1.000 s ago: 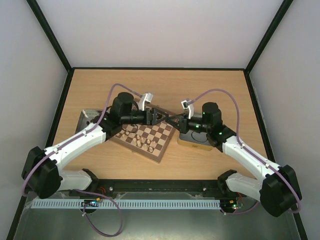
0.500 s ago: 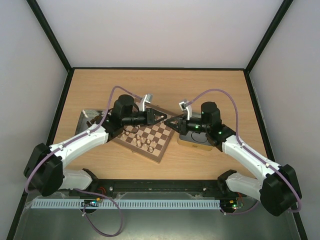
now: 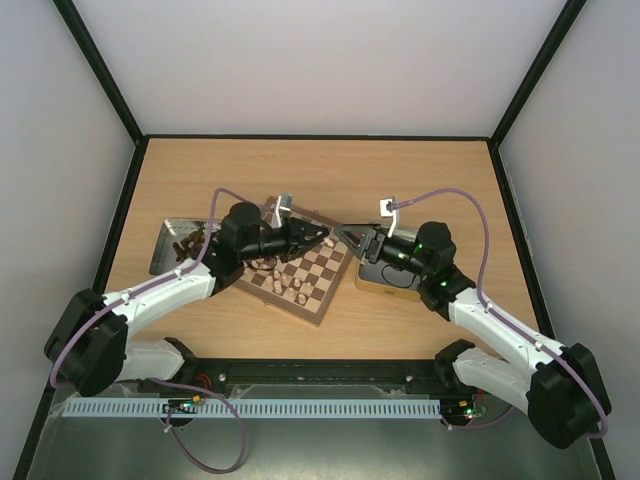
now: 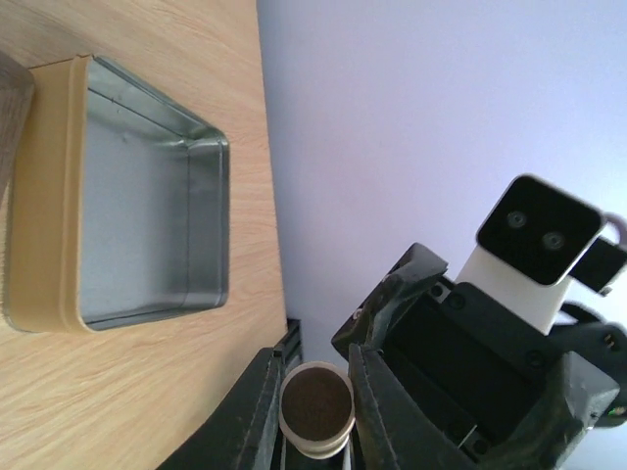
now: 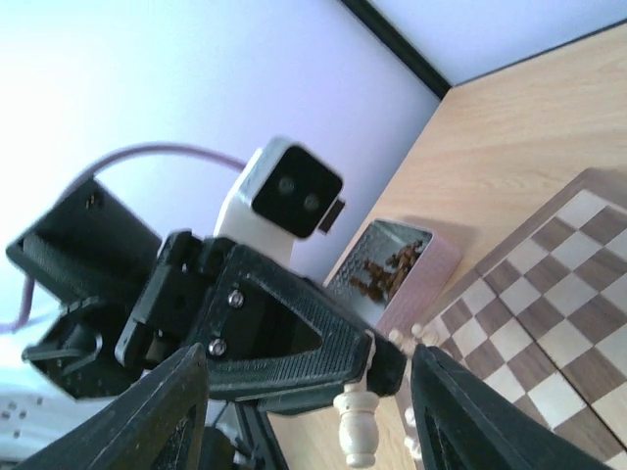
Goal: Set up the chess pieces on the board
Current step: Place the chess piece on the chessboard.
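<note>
Above the board's (image 3: 318,268) far corner, my left gripper (image 3: 324,238) is shut on a pale cream chess piece. In the left wrist view the piece's round dark-felted base (image 4: 316,409) sits clamped between the two fingers (image 4: 257,416). The right wrist view shows the same piece (image 5: 358,427) hanging head down from the left gripper (image 5: 294,343). My right gripper (image 3: 347,233) faces it from the right, open, its fingers (image 5: 162,416) standing wide on either side of the piece without touching it. Several pale pieces (image 3: 277,268) stand on the board.
A gold tin (image 3: 386,280) lies right of the board under the right arm, and its inside (image 4: 137,196) holds nothing. A silver tray (image 3: 170,240) with dark brown pieces (image 5: 384,269) lies left of the board. Black frame rails edge the table.
The left gripper has shut on the pale piece. The right gripper, shut on it a second ago, has opened and drawn back to the right.
</note>
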Action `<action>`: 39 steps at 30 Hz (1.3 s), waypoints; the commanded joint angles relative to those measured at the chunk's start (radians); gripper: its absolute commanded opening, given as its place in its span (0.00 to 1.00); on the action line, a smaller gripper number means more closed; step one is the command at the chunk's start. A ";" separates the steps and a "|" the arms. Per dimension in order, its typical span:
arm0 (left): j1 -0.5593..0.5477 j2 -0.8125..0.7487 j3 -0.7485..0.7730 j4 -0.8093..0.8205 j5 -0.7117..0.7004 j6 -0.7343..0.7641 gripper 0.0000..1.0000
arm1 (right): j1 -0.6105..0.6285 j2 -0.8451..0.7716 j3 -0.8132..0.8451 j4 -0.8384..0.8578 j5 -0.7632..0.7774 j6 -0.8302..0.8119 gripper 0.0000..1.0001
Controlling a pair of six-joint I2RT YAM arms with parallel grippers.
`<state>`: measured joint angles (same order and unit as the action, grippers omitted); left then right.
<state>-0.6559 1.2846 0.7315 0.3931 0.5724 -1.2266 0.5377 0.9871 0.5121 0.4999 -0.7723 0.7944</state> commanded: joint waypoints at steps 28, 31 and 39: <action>0.006 0.021 -0.111 0.334 -0.151 -0.415 0.13 | 0.098 0.146 0.008 0.182 0.141 0.281 0.29; 0.006 0.020 -0.113 0.337 -0.148 -0.415 0.13 | 0.105 0.157 0.015 0.180 0.152 0.279 0.22; 0.006 0.005 -0.144 0.322 -0.155 -0.404 0.18 | 0.108 0.132 0.052 0.087 0.219 0.242 0.06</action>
<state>-0.6559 1.3052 0.6159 0.7010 0.4229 -1.6424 0.6415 1.1408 0.5156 0.6151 -0.6117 1.0634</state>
